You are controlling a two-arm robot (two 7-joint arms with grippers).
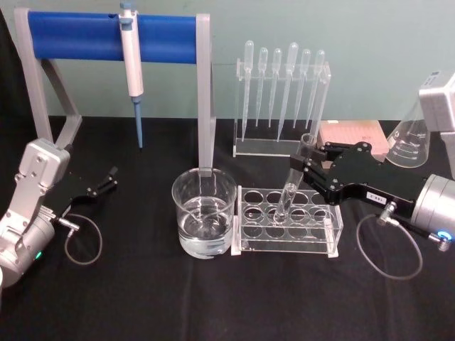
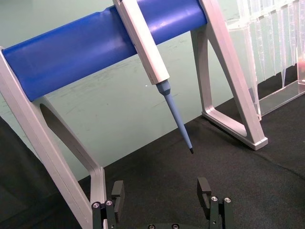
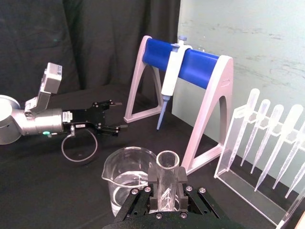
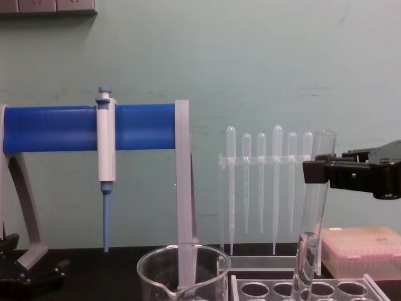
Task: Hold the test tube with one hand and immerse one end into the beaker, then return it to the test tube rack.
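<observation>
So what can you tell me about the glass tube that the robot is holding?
The test tube is a long clear glass tube with an open flared rim on top and a rounded bottom. The right claw grips it near the top, its black fingers pressed on both sides. The tube tilts slightly, and its lower end sits in a hole of the clear rack, beside the beaker that holds water. It holds some clear liquid inside.
</observation>
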